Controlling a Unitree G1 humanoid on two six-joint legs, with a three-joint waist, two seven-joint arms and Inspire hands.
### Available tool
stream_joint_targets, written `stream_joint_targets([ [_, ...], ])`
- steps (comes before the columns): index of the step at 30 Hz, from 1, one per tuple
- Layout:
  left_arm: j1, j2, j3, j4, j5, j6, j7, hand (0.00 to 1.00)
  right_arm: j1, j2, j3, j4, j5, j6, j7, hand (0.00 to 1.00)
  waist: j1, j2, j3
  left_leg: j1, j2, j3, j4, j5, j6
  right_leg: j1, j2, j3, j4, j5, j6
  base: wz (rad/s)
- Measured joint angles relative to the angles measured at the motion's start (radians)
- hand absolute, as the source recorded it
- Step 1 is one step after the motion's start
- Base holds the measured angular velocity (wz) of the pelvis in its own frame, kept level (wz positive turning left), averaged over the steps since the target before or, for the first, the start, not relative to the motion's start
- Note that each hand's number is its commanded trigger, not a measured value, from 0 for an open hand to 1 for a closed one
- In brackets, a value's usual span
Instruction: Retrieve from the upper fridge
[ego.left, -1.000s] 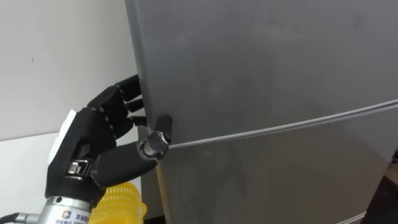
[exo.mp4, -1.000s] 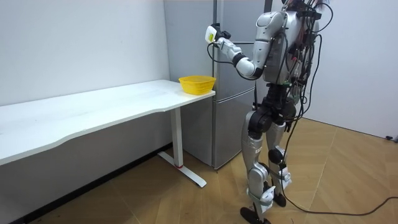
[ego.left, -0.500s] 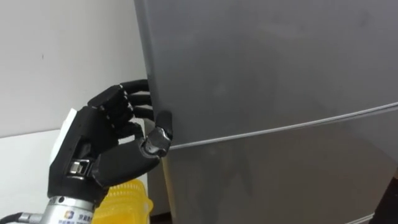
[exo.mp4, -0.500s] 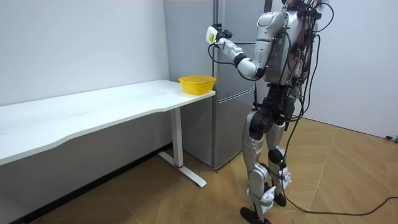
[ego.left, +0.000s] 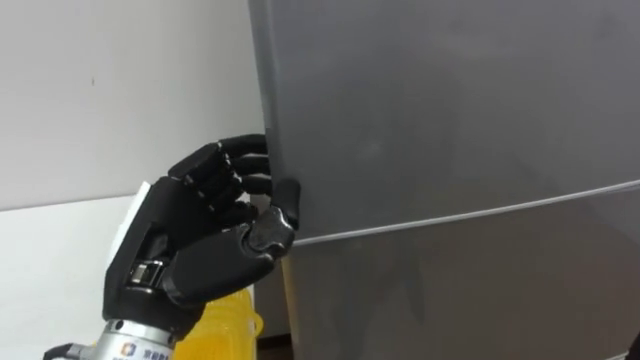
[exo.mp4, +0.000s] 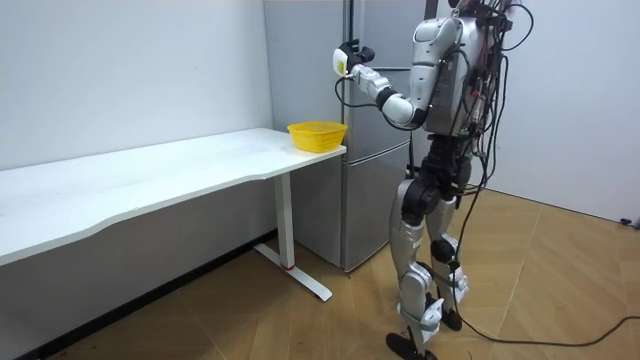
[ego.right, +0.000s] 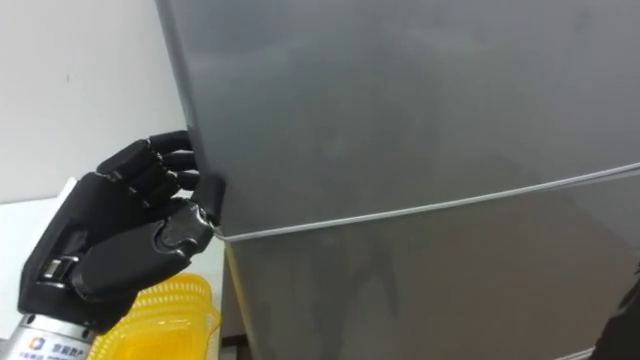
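Straight ahead: upper door of fridge, plain grey, looks closed, flush w/ lower door along a thin bright seam. Gripped at its left edge, just above the seam, by left hand. Fingers curled close together round the edge, tips hidden behind it. Thumb pressed on door's front, so edge pinched betw. thumb and fingers. Black hand, wrist coming in from lower left. Just below hand, yellow basket, ribbed, partly hidden by wrist. Further left, white table and pale wall.

Per room view: standing upright on wood floor, close to fridge and facing it, left arm raised abt shoulder height to the door edge. Fridge at table's right end, touching or just beside it, can't tell which. Basket on that table corner, next to fridge. Long tabletop running off toward room view's left, along wall.
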Motion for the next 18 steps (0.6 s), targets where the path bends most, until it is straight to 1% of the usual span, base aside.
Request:
stream_joint_targets([
  [2,0.001,0.0,-0.015,0.0,-0.028,-0.001,-0.006,1.0,-0.001,-0.002,0.015,-0.002,0.0,0.001,0.0,0.0,0.0,0.0,0.0001,-0.005,-0.002,0.001,0.001,0.001,0.002,-0.002,-0.003,-0.002,0.0,0.0,0.001,0.19],
  [5,0.001,-0.006,-0.051,0.0,-0.042,-0.017,-0.007,1.0,-0.007,-0.014,0.037,0.002,-0.043,0.003,0.001,0.0,0.0,0.001,-0.0006,-0.027,-0.007,0.004,0.016,0.002,0.003,-0.015,-0.01,0.003,0.0,0.004,0.007,0.19],
  [7,0.001,-0.02,-0.082,0.0,-0.042,-0.021,-0.01,1.0,-0.01,-0.025,0.078,0.02,-0.126,0.024,0.001,0.0,0.0,0.007,-0.0016,-0.034,-0.016,0.008,0.021,0.005,0.009,-0.014,-0.019,0.028,0.003,0.005,0.009,0.25],
  [8,0.001,-0.021,-0.09,0.0,-0.042,-0.023,-0.013,1.0,-0.009,-0.025,0.088,0.024,-0.156,0.031,0.002,0.0,0.0,0.008,-0.0016,-0.035,-0.018,0.009,0.021,0.006,0.01,-0.014,-0.02,0.035,0.004,0.007,0.011,0.22],
  [10,0.001,-0.021,-0.111,0.0,-0.042,-0.031,-0.026,1.0,-0.005,-0.021,0.123,0.026,-0.25,0.065,0.013,0.0,0.001,0.01,-0.0014,-0.035,-0.02,0.031,0.021,0.006,0.011,-0.013,-0.023,0.067,0.004,0.012,0.019,0.07],
  [11,0.001,-0.021,-0.114,0.0,-0.042,-0.031,-0.027,1.0,-0.005,-0.021,0.124,0.027,-0.273,0.071,0.016,0.0,0.001,0.01,-0.0014,-0.035,-0.022,0.032,0.022,0.007,0.011,-0.014,-0.025,0.074,0.004,0.012,0.02,0.0],
  [13,0.001,-0.021,-0.126,0.0,-0.043,-0.035,-0.034,1.0,-0.001,-0.021,0.136,0.025,-0.349,0.097,0.032,0.0,0.0,0.01,-0.0016,-0.035,-0.033,0.043,0.022,0.009,0.015,-0.014,-0.037,0.084,0.003,0.014,0.023,-0.02],
  [15,0.001,-0.021,-0.144,0.0,-0.047,-0.037,-0.035,1.0,0.006,-0.012,0.141,0.025,-0.387,0.117,0.043,0.0,0.0,0.01,-0.0019,-0.035,-0.033,0.056,0.025,0.009,0.015,-0.014,-0.04,0.084,0.004,0.019,0.032,0.0],
  [17,0.001,-0.021,-0.161,0.002,-0.063,-0.037,-0.045,1.0,0.012,-0.004,0.146,0.025,-0.413,0.133,0.057,0.0,-0.002,0.009,-0.0022,-0.035,-0.034,0.059,0.027,0.006,0.028,-0.015,-0.043,0.091,0.005,0.023,0.036,0.0],
  [18,0.001,-0.021,-0.17,0.003,-0.071,-0.037,-0.058,1.0,0.011,-0.003,0.146,0.024,-0.422,0.146,0.069,0.0,-0.006,0.009,-0.0023,-0.036,-0.036,0.059,0.027,0.005,0.039,-0.015,-0.047,0.099,0.005,0.023,0.037,0.03],
])
